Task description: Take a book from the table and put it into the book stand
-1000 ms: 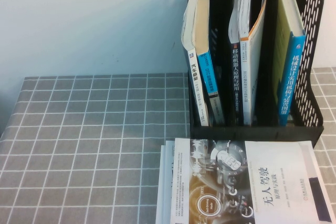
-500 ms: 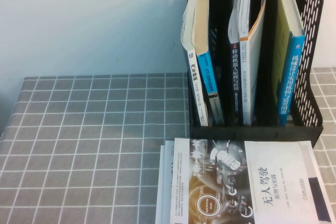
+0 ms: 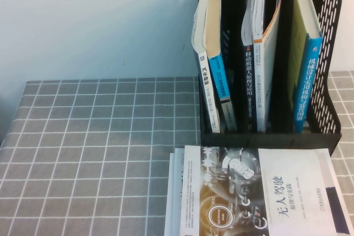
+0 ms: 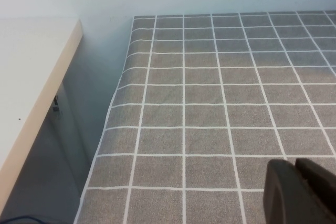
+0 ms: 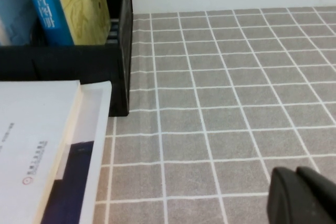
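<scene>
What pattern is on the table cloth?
Grey table cloth checked with thin white grid lines, clearest in the left wrist view.

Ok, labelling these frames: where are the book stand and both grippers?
book stand [image 3: 325, 53], high view, its perforated right side wall.
left gripper [image 4: 295, 167], left wrist view, between its shut fingertips, over the table [image 4: 210, 103].
right gripper [image 5: 297, 174], right wrist view, between its shut fingertips, over the table beside the book stand.
</scene>
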`<state>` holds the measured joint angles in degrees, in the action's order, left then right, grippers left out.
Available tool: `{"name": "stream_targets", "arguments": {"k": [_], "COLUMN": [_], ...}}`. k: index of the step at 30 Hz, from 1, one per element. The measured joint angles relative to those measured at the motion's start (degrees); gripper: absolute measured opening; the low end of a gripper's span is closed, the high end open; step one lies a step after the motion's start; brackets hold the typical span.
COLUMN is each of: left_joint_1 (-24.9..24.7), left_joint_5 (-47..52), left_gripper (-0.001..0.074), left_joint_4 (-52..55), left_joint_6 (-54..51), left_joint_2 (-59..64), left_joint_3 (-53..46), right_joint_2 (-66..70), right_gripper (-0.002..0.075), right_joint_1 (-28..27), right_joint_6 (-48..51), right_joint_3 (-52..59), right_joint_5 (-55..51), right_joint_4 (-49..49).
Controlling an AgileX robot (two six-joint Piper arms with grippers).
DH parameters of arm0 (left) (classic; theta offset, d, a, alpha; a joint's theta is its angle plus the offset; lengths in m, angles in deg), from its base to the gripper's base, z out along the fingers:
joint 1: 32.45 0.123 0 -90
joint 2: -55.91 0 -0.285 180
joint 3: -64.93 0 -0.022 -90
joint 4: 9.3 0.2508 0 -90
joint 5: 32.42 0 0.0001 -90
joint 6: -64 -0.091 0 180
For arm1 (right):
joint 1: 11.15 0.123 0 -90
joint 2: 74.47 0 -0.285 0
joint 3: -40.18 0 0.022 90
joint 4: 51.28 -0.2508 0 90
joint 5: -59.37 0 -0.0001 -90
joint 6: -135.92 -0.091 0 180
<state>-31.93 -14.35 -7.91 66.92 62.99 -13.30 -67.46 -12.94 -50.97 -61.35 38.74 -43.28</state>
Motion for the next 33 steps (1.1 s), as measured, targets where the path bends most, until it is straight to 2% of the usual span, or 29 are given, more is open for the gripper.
{"name": "stream_targets", "arguments": {"k": [15, 22, 33], "left_joint_1": [0.0, 0.0, 0.0], "left_joint_5": [0.0, 0.0, 0.0], "left_gripper": [0.0, 0.0, 0.0], "left_joint_4": [0.0, 0.0, 0.0], "left_joint_6": [0.0, 0.2, 0.2], "left_joint_2": [0.0, 0.0, 0.0], "left_joint_3": [0.0, 0.0, 0.0], "right_joint_2": [0.0, 0.0, 0.0], "right_gripper": [-0.0003, -0.0003, -0.0003], "right_joint_1": [0.0, 0.0, 0.0], "right_joint_6": [2.7, 3.4, 3.6], "right_joint_3": [0.0, 0.0, 0.0], "right_joint_5": [0.0, 0.1, 0.1], "right_joint_4": [-1.7, -9.2, -9.1]}}
